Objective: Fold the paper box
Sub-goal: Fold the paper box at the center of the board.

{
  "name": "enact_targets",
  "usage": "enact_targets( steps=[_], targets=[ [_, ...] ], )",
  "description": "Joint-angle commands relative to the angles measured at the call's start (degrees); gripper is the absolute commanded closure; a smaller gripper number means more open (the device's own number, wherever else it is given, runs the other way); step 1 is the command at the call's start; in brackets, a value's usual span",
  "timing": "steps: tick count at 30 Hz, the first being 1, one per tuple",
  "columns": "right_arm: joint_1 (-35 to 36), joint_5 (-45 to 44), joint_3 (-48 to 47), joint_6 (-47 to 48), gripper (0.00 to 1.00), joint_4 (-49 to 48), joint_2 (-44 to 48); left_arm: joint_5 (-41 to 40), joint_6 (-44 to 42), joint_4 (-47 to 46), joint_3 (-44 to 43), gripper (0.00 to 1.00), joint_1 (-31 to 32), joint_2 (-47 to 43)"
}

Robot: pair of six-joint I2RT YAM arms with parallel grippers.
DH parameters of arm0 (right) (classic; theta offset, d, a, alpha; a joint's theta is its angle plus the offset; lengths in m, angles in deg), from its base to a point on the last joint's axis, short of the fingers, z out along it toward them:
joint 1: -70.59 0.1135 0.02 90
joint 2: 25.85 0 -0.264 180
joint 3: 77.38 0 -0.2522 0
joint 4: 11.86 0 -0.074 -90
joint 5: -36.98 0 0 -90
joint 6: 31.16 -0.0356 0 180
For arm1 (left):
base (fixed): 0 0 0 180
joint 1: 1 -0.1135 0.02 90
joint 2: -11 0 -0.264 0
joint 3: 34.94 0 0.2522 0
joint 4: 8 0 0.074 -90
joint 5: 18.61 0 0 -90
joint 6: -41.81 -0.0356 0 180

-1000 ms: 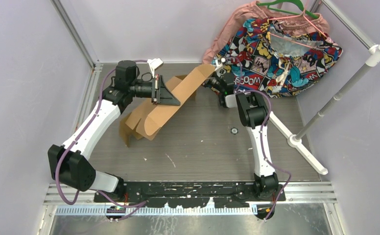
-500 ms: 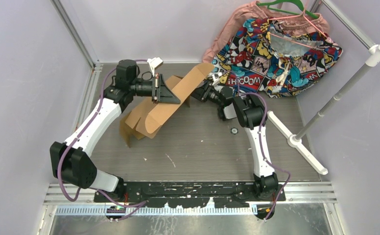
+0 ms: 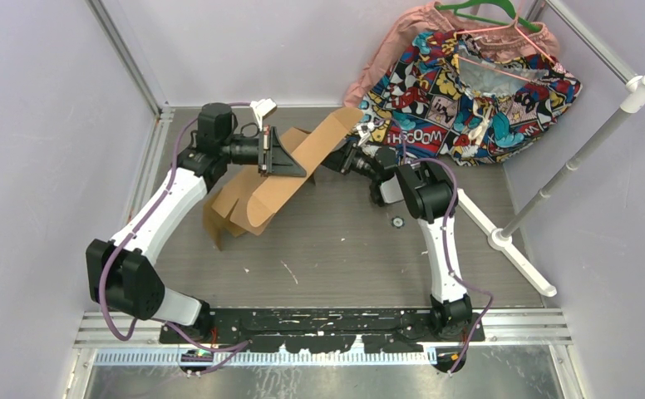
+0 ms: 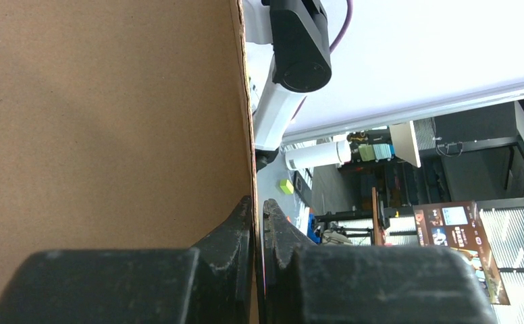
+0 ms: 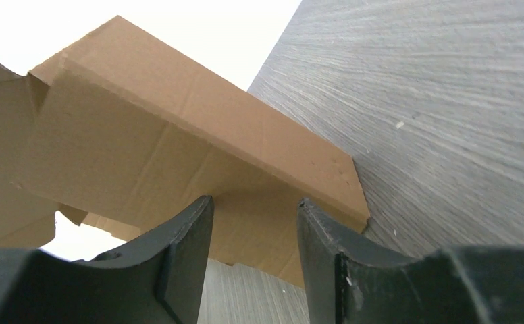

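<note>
On the grey table (image 3: pixel 344 241), the paper box (image 3: pixel 279 184) stands tilted left of centre, pinched by the closed left gripper (image 4: pixel 258 206); the half-open, empty right gripper (image 5: pixel 254 206) may shove its flap and twist it from that pinch.

Left arm (image 3: pixel 163 208) leans up toward the upper left of the top view, wrist level, and the left gripper (image 3: pixel 296 170) is pinched tight on the paper box (image 3: pixel 269 195) edge. Right arm (image 3: pixel 440 249) rises to upper centre, elbow bent. The right gripper (image 3: pixel 336 162) points left with jaws parted, holding nothing.
</note>
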Motion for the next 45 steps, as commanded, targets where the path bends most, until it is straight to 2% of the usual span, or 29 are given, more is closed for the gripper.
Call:
enact_targets(
  steps=[1,16,22,26,30,41,45],
  targets=[
    [1.0,3.0,-4.6,3.5,0.45,-4.5,2.3,2.8,1.8,-6.2,0.6,0.91,-0.2,-0.5],
    [2.9,2.8,-7.2,8.0,0.39,-4.7,1.1,4.9,3.5,-8.6,1.1,0.90,-0.3,0.1],
    [4.3,-0.5,-6.9,16.7,0.34,0.6,2.1,6.7,6.7,-12.7,2.1,0.89,-0.2,0.7],
    [5.5,-2.2,-7.8,22.0,0.34,4.6,2.3,7.9,9.5,-17.0,3.0,0.89,-0.3,1.3],
    [5.9,-4.3,-9.2,21.4,0.33,2.5,0.9,9.2,16.2,-25.5,4.9,0.88,-0.3,2.2],
    [6.8,-6.7,-12.3,24.7,0.33,4.0,-0.8,11.0,26.5,-39.4,7.6,0.86,-0.3,5.3],
    [7.1,-8.1,-13.7,25.9,0.42,5.1,-1.4,11.2,32.5,-48.8,8.9,0.86,-0.2,7.0]
  ],
)
